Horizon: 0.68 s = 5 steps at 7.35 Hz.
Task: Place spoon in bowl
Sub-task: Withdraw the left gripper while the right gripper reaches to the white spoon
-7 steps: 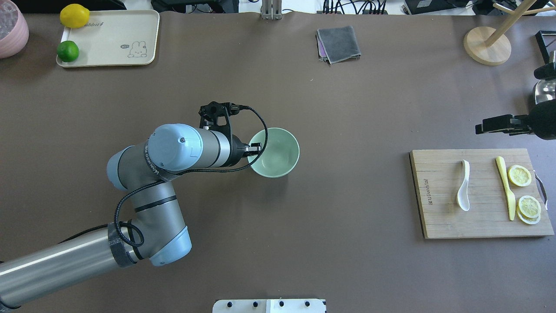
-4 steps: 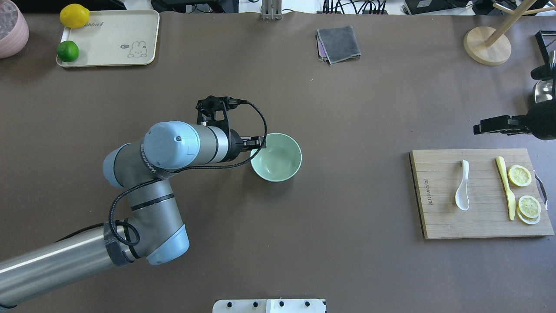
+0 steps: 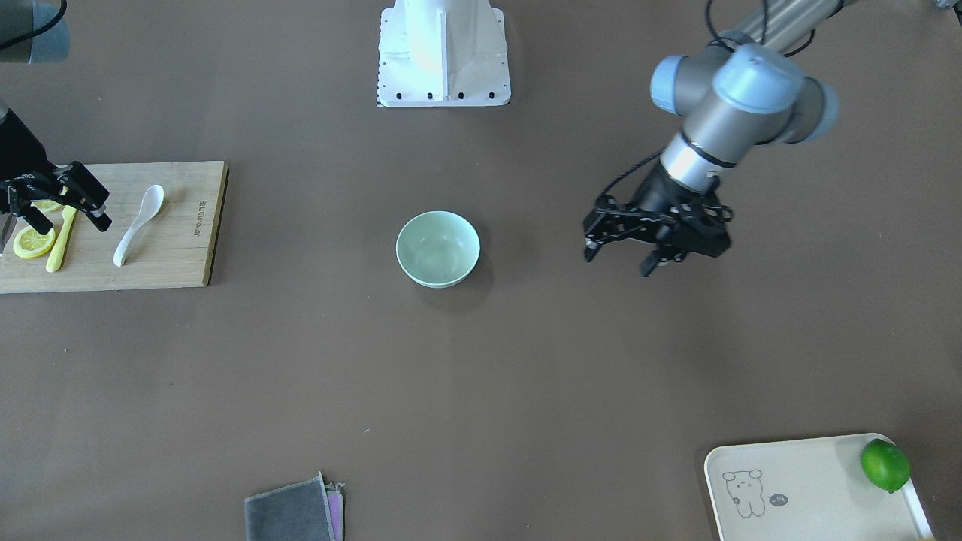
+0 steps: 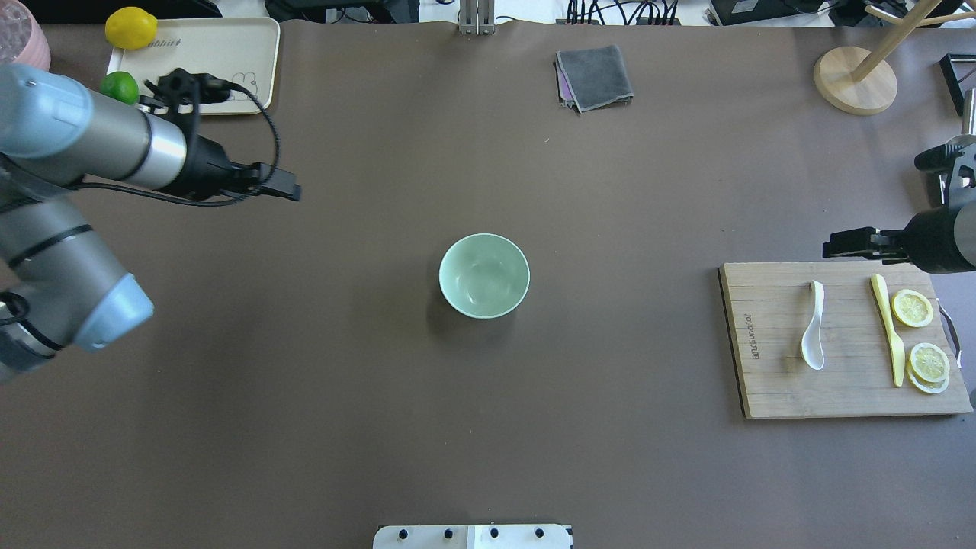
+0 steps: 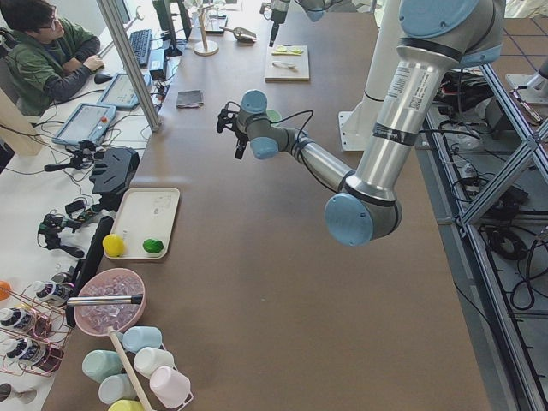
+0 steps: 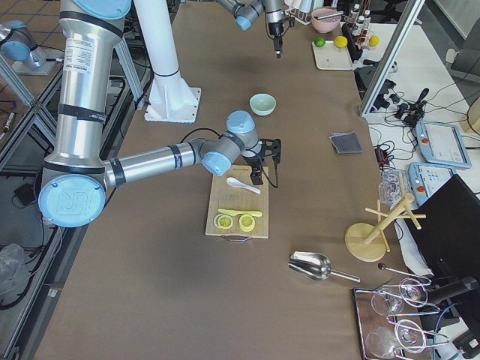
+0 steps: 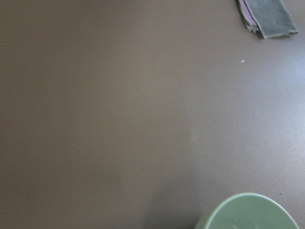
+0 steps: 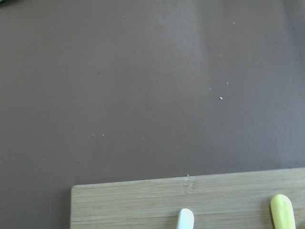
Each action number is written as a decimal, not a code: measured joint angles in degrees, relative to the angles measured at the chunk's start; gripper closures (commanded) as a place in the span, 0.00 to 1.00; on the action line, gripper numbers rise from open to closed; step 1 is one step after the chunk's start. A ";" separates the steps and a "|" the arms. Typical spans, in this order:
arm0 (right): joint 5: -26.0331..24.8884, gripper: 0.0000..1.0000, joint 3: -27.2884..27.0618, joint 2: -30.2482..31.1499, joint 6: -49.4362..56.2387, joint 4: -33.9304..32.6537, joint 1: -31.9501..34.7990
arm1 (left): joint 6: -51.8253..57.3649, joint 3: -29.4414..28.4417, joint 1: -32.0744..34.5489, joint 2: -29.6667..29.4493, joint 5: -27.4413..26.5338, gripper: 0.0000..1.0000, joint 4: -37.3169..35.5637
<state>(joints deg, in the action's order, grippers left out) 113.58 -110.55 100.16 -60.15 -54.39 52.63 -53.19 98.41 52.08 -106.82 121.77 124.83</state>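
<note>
The white spoon lies on a wooden cutting board at the table's right, beside a slim yellow knife. The mint-green bowl stands empty at mid-table. My right gripper is open and empty, hovering over the board's far edge, just beyond the spoon's handle. My left gripper is open and empty above the table, well to the left of the bowl. The left wrist view shows the bowl's rim and the grey cloth.
Lemon slices lie on the board by the knife. A cream tray with a lemon and a lime sits at the far left. A grey cloth lies at the far middle, and a wooden stand is at the far right.
My left gripper has come away from the bowl's left rim and pulled far back to the left. The bowl stays at mid-table. My right gripper has shifted slightly toward the board.
</note>
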 measured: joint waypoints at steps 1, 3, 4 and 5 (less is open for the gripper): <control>-1.58 0.03 0.03 1.86 -3.20 1.35 -1.93 | 7.40 0.31 5.60 3.93 5.14 0.02 0.07; -5.07 0.08 0.23 5.46 -9.96 5.28 -5.97 | 14.31 0.46 10.75 7.90 9.18 0.02 0.20; -8.33 0.15 0.31 5.91 -13.35 6.01 -9.02 | 15.17 0.47 11.35 8.55 9.58 0.02 0.25; -11.54 0.18 0.53 5.78 -15.98 6.25 -11.94 | 15.52 0.47 11.52 8.97 9.62 0.02 0.29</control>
<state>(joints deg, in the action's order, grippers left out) 102.05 -110.03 105.94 -76.12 -48.14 40.68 -37.68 98.88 63.61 -97.85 131.39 125.12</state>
